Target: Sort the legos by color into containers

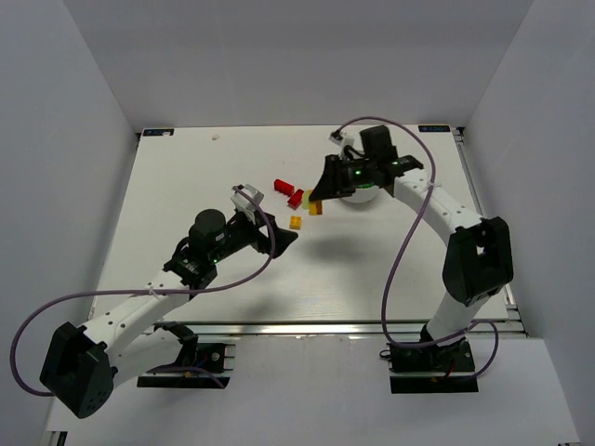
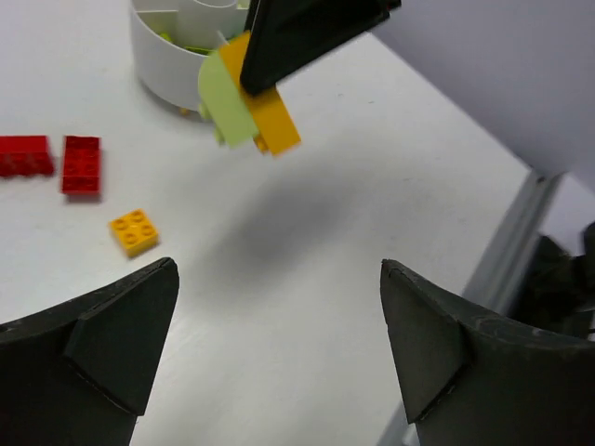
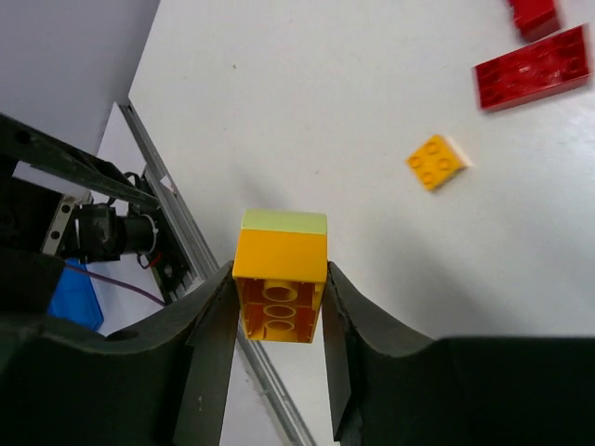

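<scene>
White tabletop (image 1: 186, 186), plain white walls around. Sorting partly done, in my judgement.

- My right gripper (image 3: 279, 290): jaws half closed on orange plastic brick (image 3: 279, 311) with pale yellow-green brick (image 3: 284, 221) stuck to its end. Pair held above table, just beside round white plastic dish (image 2: 158, 70).
- My left gripper (image 2: 279, 274): jaws spread wide, holding nothing, over bare table.
- Loose on table: flat red brick (image 2: 81, 165), second red brick (image 2: 23, 155), small orange square brick (image 2: 135, 231).
- Dish: yellow-green pieces (image 2: 191, 46) visible in one compartment. Contents of other compartments: cannot tell.
</scene>
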